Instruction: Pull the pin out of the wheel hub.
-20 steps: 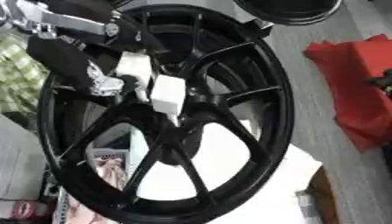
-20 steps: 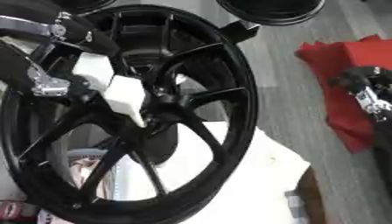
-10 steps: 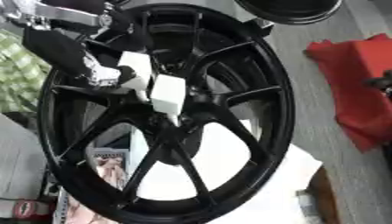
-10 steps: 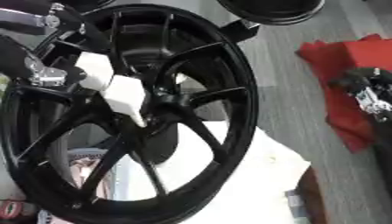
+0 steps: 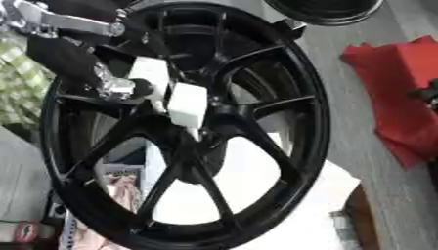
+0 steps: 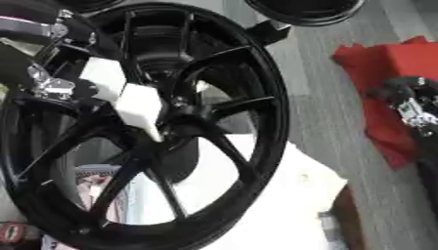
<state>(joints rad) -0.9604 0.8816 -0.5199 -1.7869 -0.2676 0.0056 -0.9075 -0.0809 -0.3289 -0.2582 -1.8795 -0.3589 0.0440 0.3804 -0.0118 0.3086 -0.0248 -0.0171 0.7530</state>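
Filling most of the view, the black wheel hub (image 5: pixel 184 132) stands tilted on the bench, the left robot hand (image 5: pixel 175 97) reaching to its centre, fingers unclear, the right robot hand (image 6: pixel 410 105) likewise over red cloth (image 5: pixel 389 88), the pin hidden.

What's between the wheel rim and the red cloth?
Bare grey floor, nothing else, between the wheel and the red cloth; the right eye view shows the gap best. The right hand sits over the cloth.

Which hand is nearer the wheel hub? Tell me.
Left. The left hand has its fingers at the wheel hub; the right hand sits far right, over the red cloth.
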